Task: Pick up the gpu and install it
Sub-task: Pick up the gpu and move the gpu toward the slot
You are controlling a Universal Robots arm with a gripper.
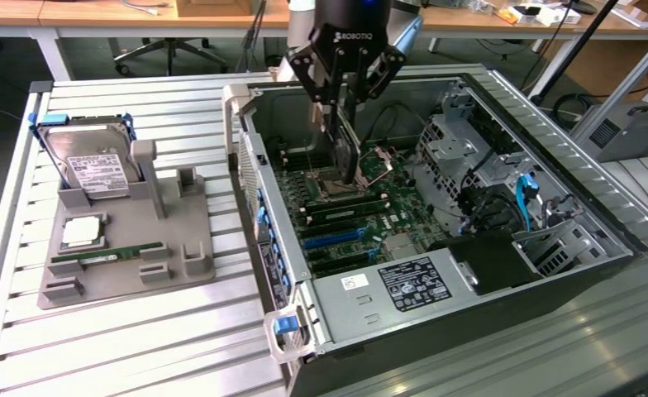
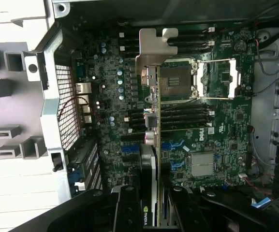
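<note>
The gripper hung at about twelve o'clock in the exterior view, over the open computer case. Its jaws were pinched on the gpu. The card hung edge-down from the fingers, its dark face reaching down into the case above the motherboard. Whether its lower edge touched the board could not be told from that view.

In the wrist view the gripper clamped the gpu from both sides, one black finger pressed against each face. The card was seen edge-on, its silvery bracket at the end farthest from the fingers. It ran across the motherboard, just beside the bare processor socket and the blue slots.

At about nine o'clock in the exterior view, well apart from the case, a grey fixture sat on the slatted table. A hard drive with a white label leaned in its far end, toward ten o'clock. A square processor chip lay nearer, and a narrow green memory stick lay flat just beside it. Inside the case, the power supply with its label sat toward five o'clock of the hanging card.
</note>
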